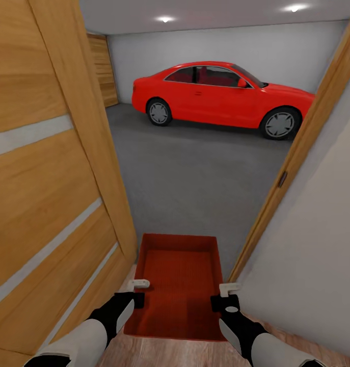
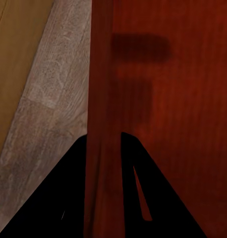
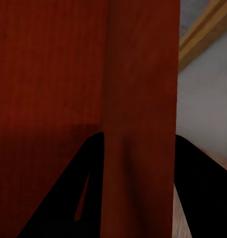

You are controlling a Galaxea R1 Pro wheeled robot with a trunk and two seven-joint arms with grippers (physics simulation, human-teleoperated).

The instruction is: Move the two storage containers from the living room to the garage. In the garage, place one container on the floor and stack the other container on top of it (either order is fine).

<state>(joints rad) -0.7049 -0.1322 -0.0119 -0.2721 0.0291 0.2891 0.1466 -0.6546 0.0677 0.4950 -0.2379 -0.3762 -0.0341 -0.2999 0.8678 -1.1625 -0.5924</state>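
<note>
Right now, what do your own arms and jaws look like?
Both forearms are smooth light grey-white shells narrowing into black wrist sections. The left gripper and right gripper end in small pale, blocky jaws. Up close the wrist views show them as black wedge shapes. No cables or markings are visible.

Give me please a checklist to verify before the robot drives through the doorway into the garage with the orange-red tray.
1. Left pincer grips the left wall of the orange-red rectangular storage container: ok, the wall sits between its fingers in the left wrist view.
2. Right pincer grips the right wall: ok.
3. Container held level: ok, as far as the head view shows.
4. Orange-wood door with pale slits is open: ok, but close to the container's left side.
5. Grey concrete floor ahead free: ok up to the red car.
6. Second container already in the garage: cannot tell.
</note>
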